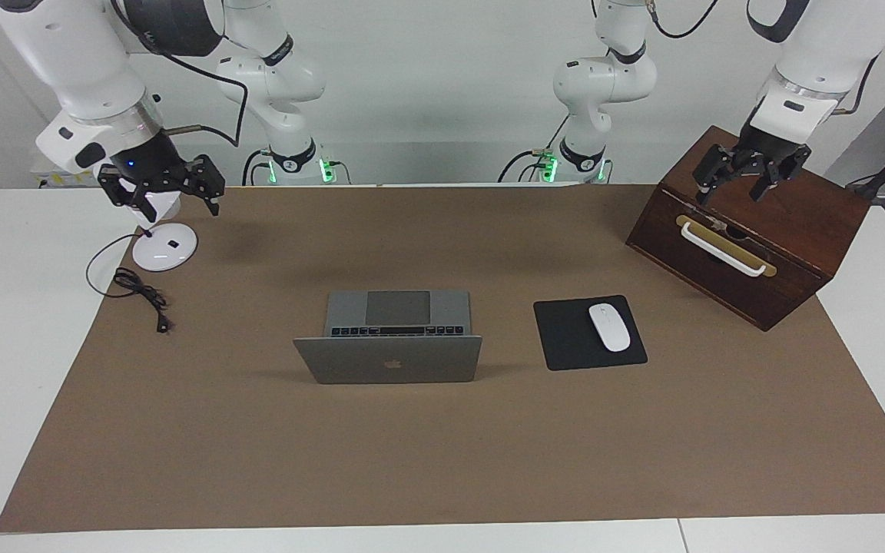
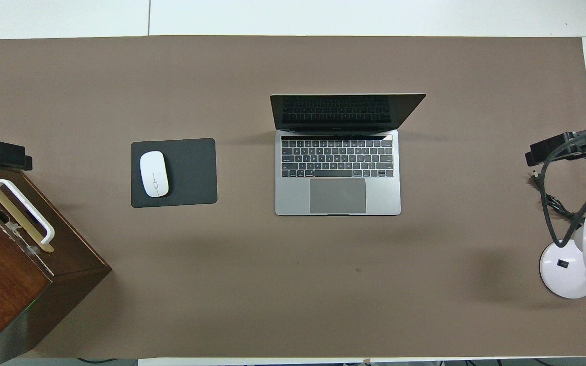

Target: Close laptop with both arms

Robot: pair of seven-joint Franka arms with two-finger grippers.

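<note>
Claws (image 1: 747, 178) (image 1: 162, 188) raised, spread, seemingly empty; laptop (image 1: 390, 349) open.

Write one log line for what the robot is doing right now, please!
laptop: open, untouched | left end effector: open, over wooden box | right end effector: open, over mat near lamp cable

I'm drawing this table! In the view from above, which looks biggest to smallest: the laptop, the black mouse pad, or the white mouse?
1. laptop, biggest, open on the brown mat.
2. black mouse pad, clearly smaller.
3. white mouse, smallest; it lies on the pad.
All three lie about equally far from the camera, so this order is safe.
</note>
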